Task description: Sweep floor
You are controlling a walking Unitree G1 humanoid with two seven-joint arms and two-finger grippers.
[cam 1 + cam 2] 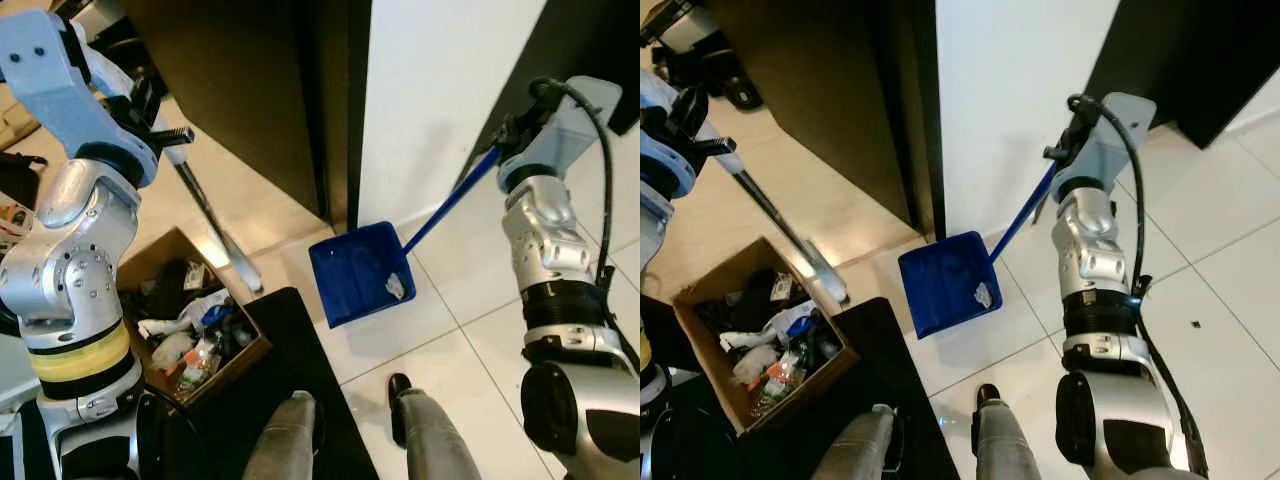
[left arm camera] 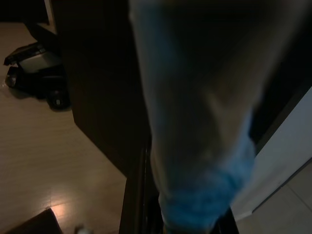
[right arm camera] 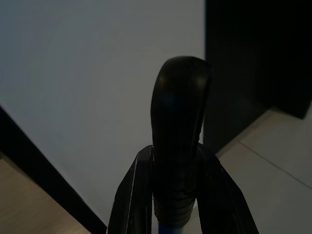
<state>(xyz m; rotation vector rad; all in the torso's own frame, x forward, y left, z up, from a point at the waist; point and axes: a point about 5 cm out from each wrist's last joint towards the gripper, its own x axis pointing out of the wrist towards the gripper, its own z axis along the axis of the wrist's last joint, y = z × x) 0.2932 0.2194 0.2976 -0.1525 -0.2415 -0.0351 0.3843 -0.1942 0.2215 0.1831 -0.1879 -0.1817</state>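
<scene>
Two tools: a broom (image 1: 215, 228) on the left and a blue dustpan (image 1: 360, 272) on the right, both in the robot's grip.
Left gripper: the left gripper (image 1: 165, 135) sits high on the left, clenched around the broom's pale handle; in the left wrist view that handle (image 2: 195, 112) runs close past the lens.
Broom: the shaft slants down and right from the gripper; its head (image 1: 825, 272) rests on the pale floor just left of the dustpan, beside the dark cabinet (image 1: 250, 90).
Right gripper: the right gripper (image 1: 515, 125) is up at the right, grasping the dustpan's long blue handle (image 1: 450, 203); the right wrist view has the black handle tip (image 3: 179, 122) squeezed between both fingers (image 3: 130, 195).
Dustpan: it lies on the white tile (image 1: 400, 330) at the foot of the white wall (image 1: 440, 90), mouth towards the near left, roughly facing the broom.
Debris: a small pale scrap (image 1: 396, 286) lies in the pan, towards its right side.
Box: an open cardboard box (image 1: 255, 350) of mixed rubbish stands at the near left, next to a black mat (image 1: 290, 340).
Step in hand: judging by the scrap already in the pan, collecting is largely done here and the load is ready to go.
Next move: likely lift the pan level so the scrap stays put, carry it left over the box, then tip it; the broom must stay clear of the pan's path.
</scene>
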